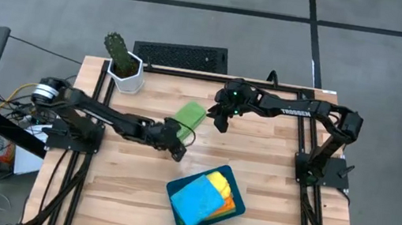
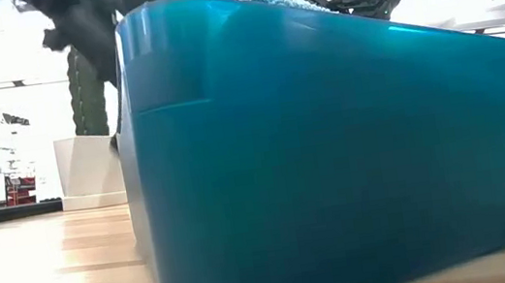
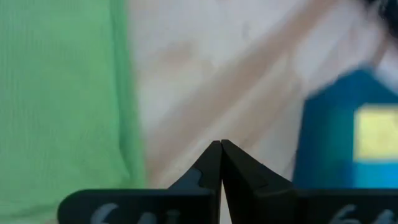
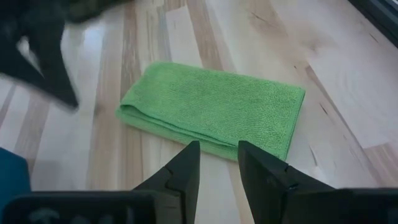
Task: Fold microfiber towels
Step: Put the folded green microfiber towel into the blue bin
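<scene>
At about six o'clock on the table [image 1: 132, 198] sits the teal tray [image 1: 175, 204], holding a stack of towels: one sky-blue towel [image 1: 196, 200] on top, one yellow towel [image 1: 221, 183], an orange towel [image 1: 230, 205] and a green towel peeking out beneath. I count four there; any more are hidden. Farther in, near the centre, the left gripper [image 1: 178, 155] is clenched on nothing. Just beyond it, toward twelve o'clock, lies one green towel [image 1: 189, 114], already folded flat. The right gripper [image 1: 220, 124] hovers at its three o'clock side, fingers parted, grasping nothing. At ten o'clock stands one potted cactus [image 1: 123, 62]. A likely risk: a pinch catching only the top layer would peel the fold open, and the two arms, being close, could collide.
</scene>
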Robot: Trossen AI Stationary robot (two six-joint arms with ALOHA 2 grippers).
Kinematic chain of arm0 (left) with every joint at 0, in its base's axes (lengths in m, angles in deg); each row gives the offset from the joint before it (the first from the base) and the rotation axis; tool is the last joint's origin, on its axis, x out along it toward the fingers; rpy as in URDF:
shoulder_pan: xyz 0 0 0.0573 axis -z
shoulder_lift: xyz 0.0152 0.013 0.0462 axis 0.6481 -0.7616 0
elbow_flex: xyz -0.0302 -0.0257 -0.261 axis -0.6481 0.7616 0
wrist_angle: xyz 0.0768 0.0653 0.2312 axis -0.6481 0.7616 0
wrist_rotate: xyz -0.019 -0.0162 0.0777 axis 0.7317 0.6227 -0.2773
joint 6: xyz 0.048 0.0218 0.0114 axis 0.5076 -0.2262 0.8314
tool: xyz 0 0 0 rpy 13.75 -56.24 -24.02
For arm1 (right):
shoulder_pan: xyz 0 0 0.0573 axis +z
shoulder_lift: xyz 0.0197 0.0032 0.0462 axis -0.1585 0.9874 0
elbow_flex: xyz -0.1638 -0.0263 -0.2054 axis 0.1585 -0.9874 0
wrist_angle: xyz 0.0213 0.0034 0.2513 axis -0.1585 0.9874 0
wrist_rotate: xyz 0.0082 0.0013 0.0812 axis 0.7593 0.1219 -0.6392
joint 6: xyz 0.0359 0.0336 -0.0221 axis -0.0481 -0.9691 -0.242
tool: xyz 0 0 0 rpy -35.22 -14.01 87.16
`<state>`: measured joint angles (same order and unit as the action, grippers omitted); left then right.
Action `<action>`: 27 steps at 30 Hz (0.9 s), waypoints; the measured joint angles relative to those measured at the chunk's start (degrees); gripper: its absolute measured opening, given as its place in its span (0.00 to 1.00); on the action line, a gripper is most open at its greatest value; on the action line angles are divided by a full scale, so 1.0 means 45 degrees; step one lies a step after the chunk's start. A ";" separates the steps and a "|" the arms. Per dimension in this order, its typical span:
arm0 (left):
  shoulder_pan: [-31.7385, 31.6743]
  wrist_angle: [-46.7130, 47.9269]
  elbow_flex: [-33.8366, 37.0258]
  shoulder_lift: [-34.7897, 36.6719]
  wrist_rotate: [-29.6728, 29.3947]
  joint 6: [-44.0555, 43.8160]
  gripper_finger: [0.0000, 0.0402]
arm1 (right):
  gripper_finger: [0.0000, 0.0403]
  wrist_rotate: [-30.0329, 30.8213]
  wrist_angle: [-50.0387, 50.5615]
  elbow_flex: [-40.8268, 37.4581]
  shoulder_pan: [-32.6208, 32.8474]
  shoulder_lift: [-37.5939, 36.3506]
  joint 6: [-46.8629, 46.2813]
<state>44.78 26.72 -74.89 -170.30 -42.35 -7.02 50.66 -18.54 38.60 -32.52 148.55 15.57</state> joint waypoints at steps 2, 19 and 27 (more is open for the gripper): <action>0.0234 0.1232 -0.0428 0.0598 -0.1798 -0.0034 0.00 | 0.33 -0.0010 -0.0003 0.0000 0.0000 0.0000 0.0003; 0.0282 0.1916 -0.0182 -0.1425 -0.1673 0.0055 0.00 | 0.33 -0.0024 0.0028 0.0000 -0.0015 0.0000 0.0194; 0.0325 0.3065 -0.0190 -0.1507 -0.0545 0.1616 0.00 | 0.33 -0.0029 -0.0326 0.0000 -0.0078 0.0000 0.0113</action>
<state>46.25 40.52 -75.75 -177.08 -44.81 0.26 50.53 -20.01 38.60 -32.87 148.55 16.08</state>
